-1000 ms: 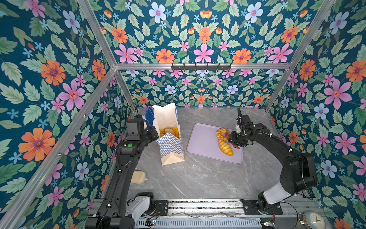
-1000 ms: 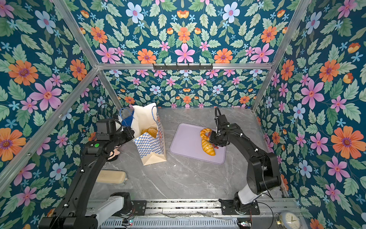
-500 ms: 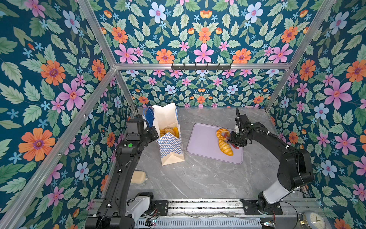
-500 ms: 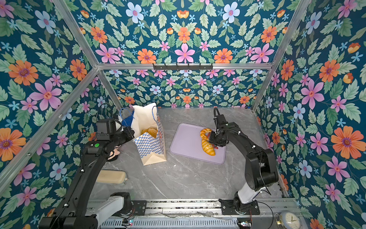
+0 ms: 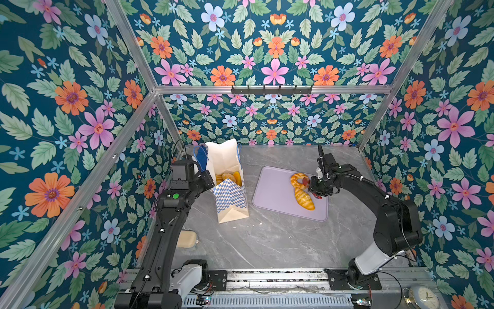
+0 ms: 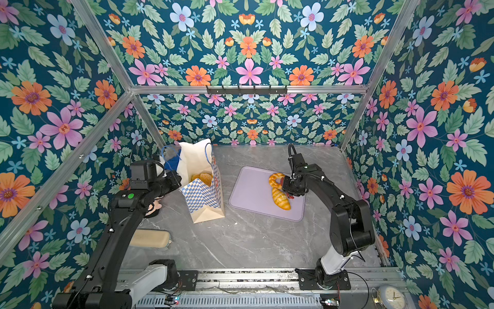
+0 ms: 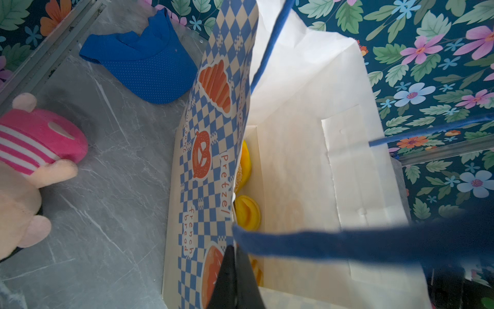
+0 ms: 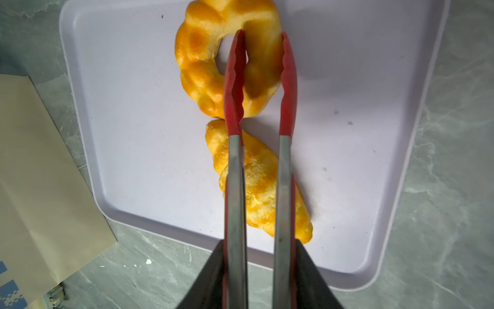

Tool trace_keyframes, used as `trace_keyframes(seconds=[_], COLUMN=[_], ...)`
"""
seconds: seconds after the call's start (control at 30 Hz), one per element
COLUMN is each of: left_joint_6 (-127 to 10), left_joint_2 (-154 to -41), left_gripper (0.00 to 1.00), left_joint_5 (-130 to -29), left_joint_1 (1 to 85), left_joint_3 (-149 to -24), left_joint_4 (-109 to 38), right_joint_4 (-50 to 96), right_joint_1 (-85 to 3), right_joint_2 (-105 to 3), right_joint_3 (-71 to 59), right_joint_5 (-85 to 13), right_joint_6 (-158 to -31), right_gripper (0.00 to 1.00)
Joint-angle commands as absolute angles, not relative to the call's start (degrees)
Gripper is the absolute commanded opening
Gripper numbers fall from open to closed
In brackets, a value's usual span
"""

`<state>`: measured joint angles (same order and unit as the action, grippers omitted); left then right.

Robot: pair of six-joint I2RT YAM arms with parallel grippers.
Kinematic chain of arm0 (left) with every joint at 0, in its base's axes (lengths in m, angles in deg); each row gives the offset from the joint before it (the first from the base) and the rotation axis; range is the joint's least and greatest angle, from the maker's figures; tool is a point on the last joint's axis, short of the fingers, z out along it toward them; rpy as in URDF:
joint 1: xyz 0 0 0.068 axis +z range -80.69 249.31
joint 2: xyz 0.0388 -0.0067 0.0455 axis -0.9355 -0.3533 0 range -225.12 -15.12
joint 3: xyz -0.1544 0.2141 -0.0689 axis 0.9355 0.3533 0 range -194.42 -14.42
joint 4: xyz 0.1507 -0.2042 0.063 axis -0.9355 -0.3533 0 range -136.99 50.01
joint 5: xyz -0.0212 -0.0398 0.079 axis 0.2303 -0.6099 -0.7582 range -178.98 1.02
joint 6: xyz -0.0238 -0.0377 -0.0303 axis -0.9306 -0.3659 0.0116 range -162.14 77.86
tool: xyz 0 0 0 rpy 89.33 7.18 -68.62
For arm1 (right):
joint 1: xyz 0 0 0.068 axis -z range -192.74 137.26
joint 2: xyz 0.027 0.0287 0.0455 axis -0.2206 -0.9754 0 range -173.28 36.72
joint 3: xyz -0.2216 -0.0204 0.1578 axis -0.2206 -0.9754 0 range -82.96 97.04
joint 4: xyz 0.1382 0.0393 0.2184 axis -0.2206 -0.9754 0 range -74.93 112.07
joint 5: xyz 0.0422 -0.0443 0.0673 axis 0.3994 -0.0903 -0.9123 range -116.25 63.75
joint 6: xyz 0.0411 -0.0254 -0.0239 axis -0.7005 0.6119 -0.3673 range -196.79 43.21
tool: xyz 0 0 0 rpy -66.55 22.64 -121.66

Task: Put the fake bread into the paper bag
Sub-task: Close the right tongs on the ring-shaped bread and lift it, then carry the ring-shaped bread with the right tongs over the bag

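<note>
I see the ring doughnut [image 8: 197, 77] on the tray [image 8: 133, 133], tongs [image 8: 287, 88] straddling its side, one tip in the hole; right hand [image 8: 259, 248] clamped on the tongs; left hand [image 7: 234, 256] pinches the paper bag [image 5: 231, 198] rim; bread [image 7: 247, 211] inside mostly hidden.

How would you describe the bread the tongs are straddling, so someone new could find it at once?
Find the lavender tray right of the paper bag in both top views; two breads lie on it. It is the farther of the two, the twisted ring bread with a hole. Its neighbour, the long bun, is a solid pointed oval.
</note>
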<state>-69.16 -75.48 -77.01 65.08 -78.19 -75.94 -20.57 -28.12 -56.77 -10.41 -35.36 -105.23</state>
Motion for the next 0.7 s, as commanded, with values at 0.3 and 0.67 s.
trace_keyframes(seconds=[0.3,0.67], left_joint_6=[-69.3,-69.4], left_joint_2=[-75.1,-75.0], left_gripper=[0.02,0.11], left_joint_5=[-77.3,-77.4], left_joint_1=[65.1,65.0], left_joint_3=[-78.0,-78.3], left_joint_4=[-75.7,-75.9], right_joint_4=[-20.3,-20.5], right_joint_1=[-28.2,-28.2], right_joint_2=[-50.8,-47.1], right_joint_3=[-11.3,-10.0], right_joint_5=[-34.7,-37.9], right_joint_6=[-106.1,-107.4], right_gripper=[0.31,0.31])
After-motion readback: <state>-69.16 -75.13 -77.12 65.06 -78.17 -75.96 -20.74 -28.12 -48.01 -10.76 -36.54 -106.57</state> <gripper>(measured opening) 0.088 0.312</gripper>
